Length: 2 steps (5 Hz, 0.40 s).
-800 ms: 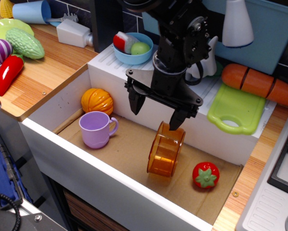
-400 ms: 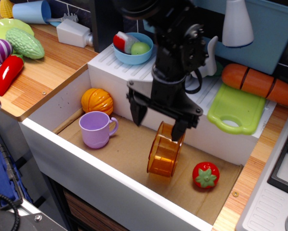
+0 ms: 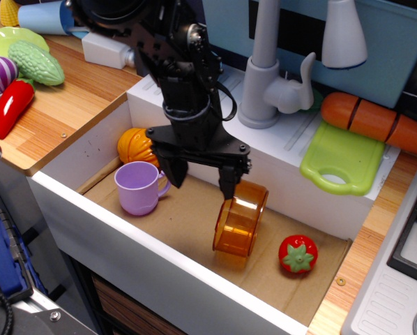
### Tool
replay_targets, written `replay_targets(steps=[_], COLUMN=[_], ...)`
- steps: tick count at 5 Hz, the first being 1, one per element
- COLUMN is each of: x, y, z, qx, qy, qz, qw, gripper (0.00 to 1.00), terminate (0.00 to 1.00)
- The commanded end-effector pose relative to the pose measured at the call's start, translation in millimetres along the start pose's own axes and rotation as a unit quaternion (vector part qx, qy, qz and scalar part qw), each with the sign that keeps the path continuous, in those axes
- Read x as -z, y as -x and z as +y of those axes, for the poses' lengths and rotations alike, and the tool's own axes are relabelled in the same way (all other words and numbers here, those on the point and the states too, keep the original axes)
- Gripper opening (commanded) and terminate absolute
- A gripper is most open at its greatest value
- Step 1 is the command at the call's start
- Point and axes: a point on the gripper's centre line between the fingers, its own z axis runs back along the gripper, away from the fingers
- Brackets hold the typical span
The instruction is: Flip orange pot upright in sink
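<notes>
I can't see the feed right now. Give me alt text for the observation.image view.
A translucent orange plastic pot lies on its side on the brown floor of the white rectangular sink, with the black robot arm's open pincer just left of its upper rim. A lilac handled mug, a ribbed orange pumpkin and a red toy tomato share the sink.

No text, label, brand, number or sign can be read anywhere in the view; every surface shown is plain or too blurred to make out any writing.
</notes>
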Motion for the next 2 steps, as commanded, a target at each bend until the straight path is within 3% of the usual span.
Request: replay_targets(steps=[1,2], x=[3.9,13.6], y=[-7.8,-10.2], z=[6.0,5.6], qx=[-0.022,-0.025], qy=[0.042,0.066], qz=[-0.012,-0.021], qw=[0.9988,0.9973], gripper=[1.0,1.0], terminate=[0.0,0.0])
